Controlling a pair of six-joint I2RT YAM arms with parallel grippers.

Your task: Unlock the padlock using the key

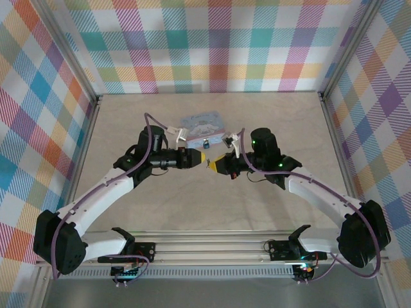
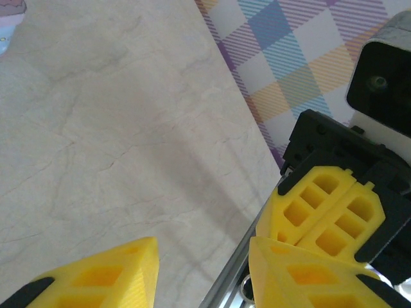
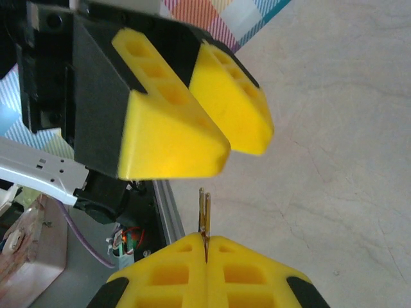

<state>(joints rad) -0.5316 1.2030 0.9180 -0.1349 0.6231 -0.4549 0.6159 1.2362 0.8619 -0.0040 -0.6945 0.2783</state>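
Observation:
A thin brass key (image 3: 204,212) sticks out from between the fingertips of my right gripper (image 3: 206,240), which is shut on it. In the top view that gripper (image 1: 212,167) meets my left gripper (image 1: 200,158) tip to tip over the middle of the table. My left gripper (image 2: 202,256) stands open, with bare table showing between its fingers. Its yellow fingers (image 3: 173,135) hang just above the key's tip without touching it. The tiny dark blue padlock (image 1: 206,142) lies a little beyond both grippers, at the near edge of the tin.
A pastel blue-pink tin (image 1: 201,123) lies flat behind the grippers, and its corner (image 2: 9,13) shows in the left wrist view. Plaid walls enclose the marble-look table (image 1: 270,115). An aluminium rail (image 1: 218,247) runs along the near edge.

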